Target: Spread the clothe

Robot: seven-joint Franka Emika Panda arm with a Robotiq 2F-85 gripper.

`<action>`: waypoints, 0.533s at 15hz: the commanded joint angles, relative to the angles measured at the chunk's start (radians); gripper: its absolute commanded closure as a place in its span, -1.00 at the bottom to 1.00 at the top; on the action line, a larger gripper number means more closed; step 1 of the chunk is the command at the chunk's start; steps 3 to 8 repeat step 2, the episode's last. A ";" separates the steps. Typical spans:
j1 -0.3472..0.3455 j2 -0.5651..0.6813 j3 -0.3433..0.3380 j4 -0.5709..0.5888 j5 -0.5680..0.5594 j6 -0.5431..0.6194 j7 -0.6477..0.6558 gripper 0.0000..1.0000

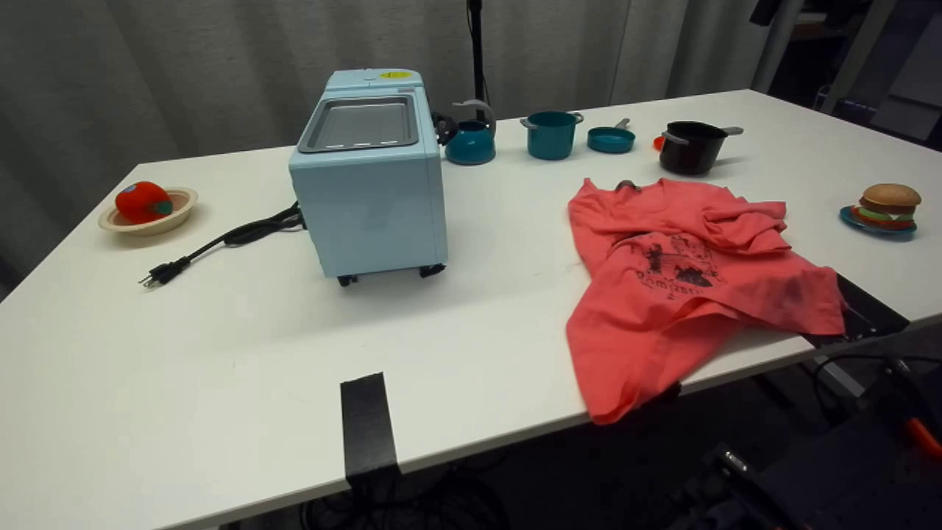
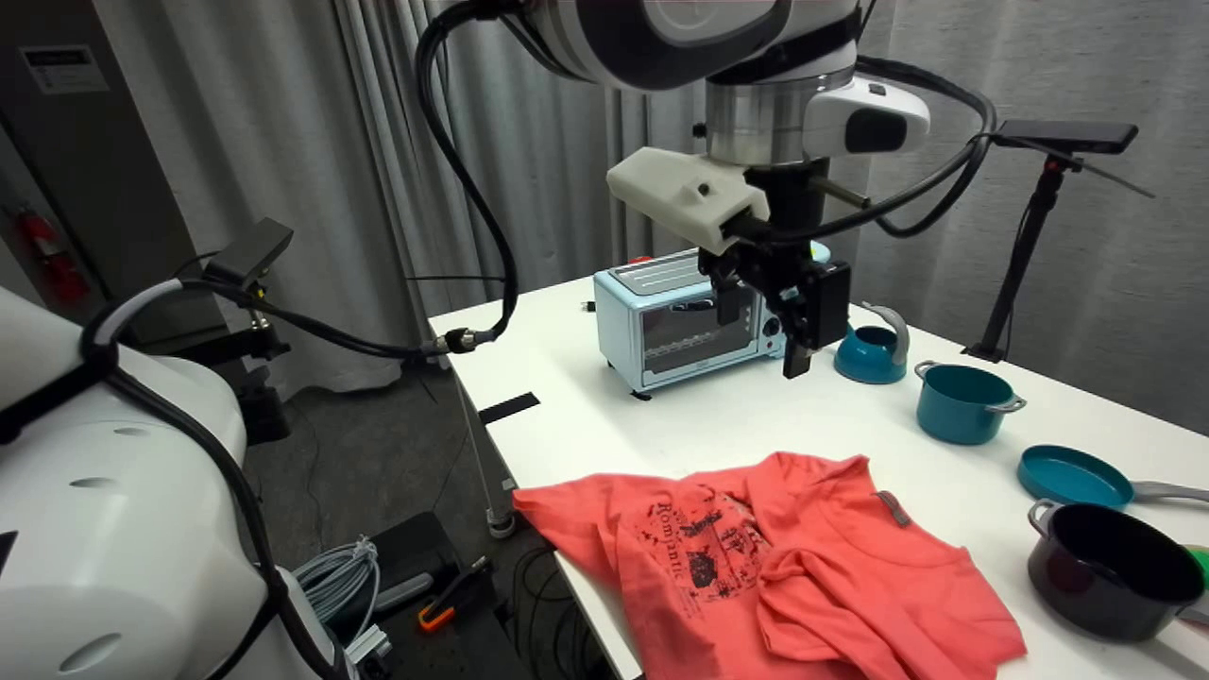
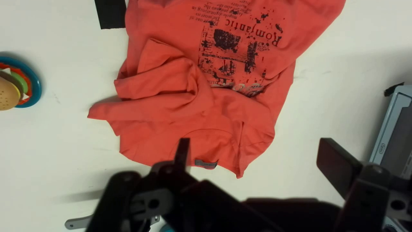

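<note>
As the gripper point(image 3: 255, 141) hangs empty, jaws spread, it should pinch the bunched fold point(image 3: 170, 87), seemingly a sleeve, of the cloth point(image 1: 677, 272) on the table point(image 1: 478, 353), partly overhanging its edge, and ease it outward.

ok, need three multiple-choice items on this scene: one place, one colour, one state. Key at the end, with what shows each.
1. In the wrist view, where is the burger relative to the shirt?
A) right of it
B) left of it
C) on top of it

2. What colour is the oven?
A) light blue
B) red
C) orange

3. How does the shirt lie?
A) completely smooth
B) folded into a neat square
C) rumpled

Key:
1 B: the burger sits at that view's left edge, clear of the shirt.
2 A: the oven shows light blue in both exterior views.
3 C: wrinkles and bunched folds show in the wrist view.
</note>
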 commanded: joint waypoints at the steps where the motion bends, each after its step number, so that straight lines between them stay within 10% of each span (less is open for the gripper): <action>1: 0.008 0.000 -0.007 0.002 -0.003 -0.002 0.002 -1.00; 8: 0.008 0.000 -0.007 0.002 -0.004 -0.002 0.002 -1.00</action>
